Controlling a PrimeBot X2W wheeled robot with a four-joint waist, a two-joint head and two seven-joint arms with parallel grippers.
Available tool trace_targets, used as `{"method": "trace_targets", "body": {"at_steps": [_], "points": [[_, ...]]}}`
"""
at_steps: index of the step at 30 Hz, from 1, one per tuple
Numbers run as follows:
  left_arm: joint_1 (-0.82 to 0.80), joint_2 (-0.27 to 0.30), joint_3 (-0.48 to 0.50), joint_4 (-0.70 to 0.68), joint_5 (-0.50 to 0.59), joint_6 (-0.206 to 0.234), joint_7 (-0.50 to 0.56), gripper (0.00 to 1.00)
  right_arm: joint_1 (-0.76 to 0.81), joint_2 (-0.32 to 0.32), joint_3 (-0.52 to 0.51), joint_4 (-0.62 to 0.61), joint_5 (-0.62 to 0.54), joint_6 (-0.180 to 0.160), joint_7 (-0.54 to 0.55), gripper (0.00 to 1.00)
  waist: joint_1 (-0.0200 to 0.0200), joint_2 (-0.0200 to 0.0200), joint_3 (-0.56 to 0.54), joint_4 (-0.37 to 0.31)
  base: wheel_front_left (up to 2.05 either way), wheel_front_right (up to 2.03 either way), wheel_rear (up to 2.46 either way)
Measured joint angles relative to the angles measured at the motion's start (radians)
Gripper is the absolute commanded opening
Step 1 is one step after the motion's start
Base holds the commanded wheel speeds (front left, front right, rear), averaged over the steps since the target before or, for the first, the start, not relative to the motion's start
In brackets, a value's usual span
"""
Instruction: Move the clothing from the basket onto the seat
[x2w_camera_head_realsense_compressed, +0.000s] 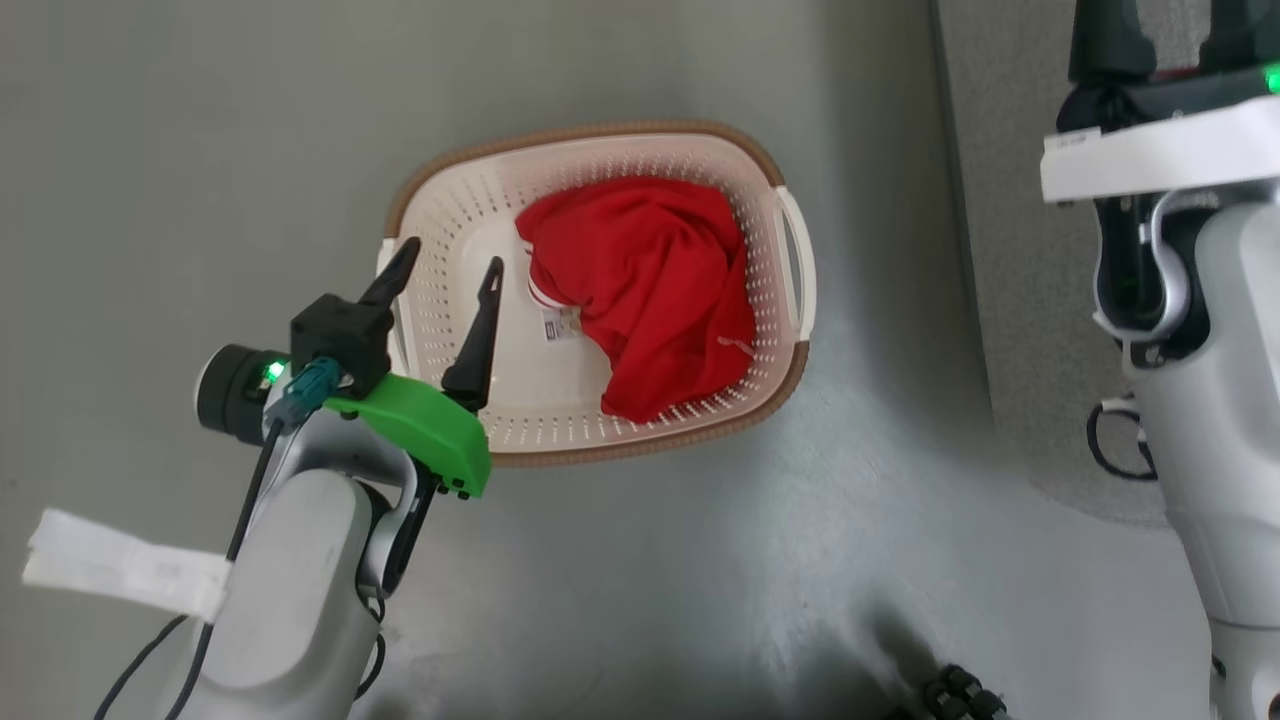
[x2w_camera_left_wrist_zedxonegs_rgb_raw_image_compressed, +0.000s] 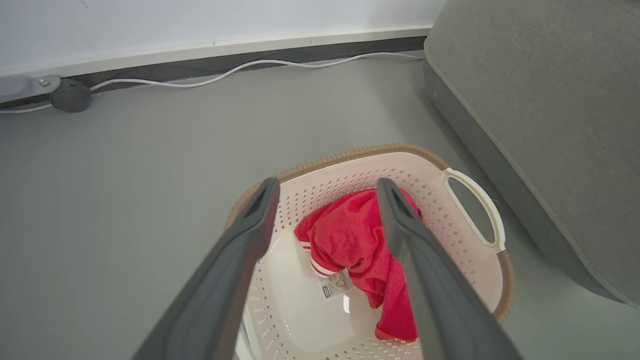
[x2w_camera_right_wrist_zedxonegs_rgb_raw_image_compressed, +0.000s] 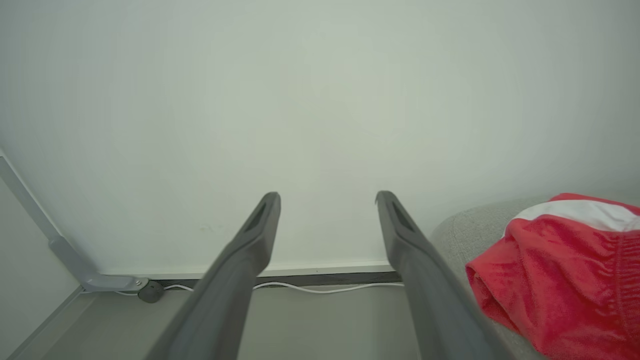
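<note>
seat: one; grey; frame right | basket: one; on floor; long axis left-right; frame centre | clothing: two; one bunched in basket's right half; second garment on seat, lower right in right wrist view | left gripper: spread wide, empty, at basket's left end | right gripper: spread wide, empty

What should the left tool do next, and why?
Probably shift the left tool right and down onto the red garment: it hangs open above the basket's bare left part, while the garment lies at its right. A second garment is on the sofa.
</note>
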Motion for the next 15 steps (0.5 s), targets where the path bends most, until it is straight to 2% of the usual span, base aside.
{"method": "trace_targets", "body": {"at_steps": [6,15], "points": [[-0.054,-0.002,-0.036,0.048,0.04,-0.023,0.023,1.0,-0.087,0.008,0.007,-0.017,-0.008,0.005,0.0,1.0,0.0,0.0,0.085,-0.017,0.0,0.0,0.0],[-0.165,-0.009,-0.06,0.097,0.057,-0.035,0.035,1.0,-0.19,0.038,0.021,-0.03,-0.009,0.022,0.0,1.0,0.0,0.0,0.211,-0.05,0.0,0.0,0.0]]}}
